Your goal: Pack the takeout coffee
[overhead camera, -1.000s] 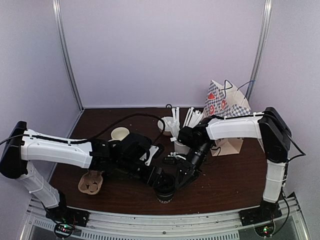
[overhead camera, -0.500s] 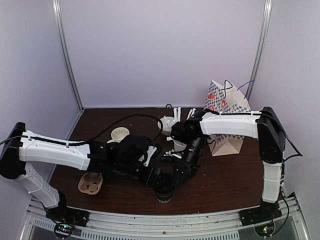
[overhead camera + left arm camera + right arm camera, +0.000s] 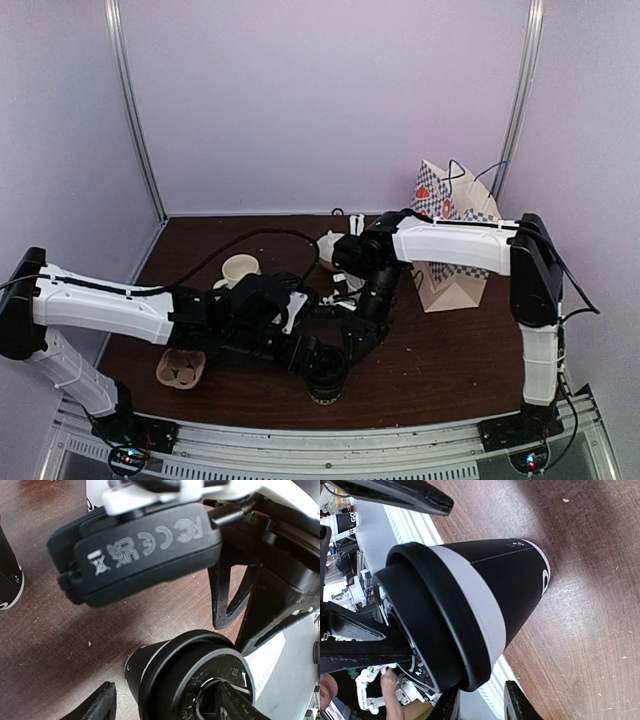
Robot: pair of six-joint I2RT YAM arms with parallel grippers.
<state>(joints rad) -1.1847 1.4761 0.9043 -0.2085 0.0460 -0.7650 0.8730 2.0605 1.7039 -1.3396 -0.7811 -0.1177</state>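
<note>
Dark wood table [image 3: 450,350] under pale lilac walls, and you'll find the middle of it masked where the two arms cross. From above, the lidded black cup [image 3: 326,382] near the front edge shows only as a dark stub below both wrists. The second black cup [image 3: 7,575] appears only as a sliver at the left wrist view's edge, with a scrap of white lettering on it. The stirrer cup [image 3: 330,243] is half hidden behind the right forearm.

Your left arm reaches low across from the left. The left pincer [image 3: 167,705] is wide, its fingers either side of the lidded black cup and one clearly off the wall. Your right arm folds down from the rear, and the right pincer [image 3: 482,694] is narrowly parted at the rim of the lid [image 3: 420,630] (whether it pinches that rim you cannot tell).

A cream mug [image 3: 240,268] stands behind the left arm. A cardboard carrier [image 3: 181,367] lies in front of that arm, and a patterned paper bag [image 3: 450,240] stands at the right rear.
</note>
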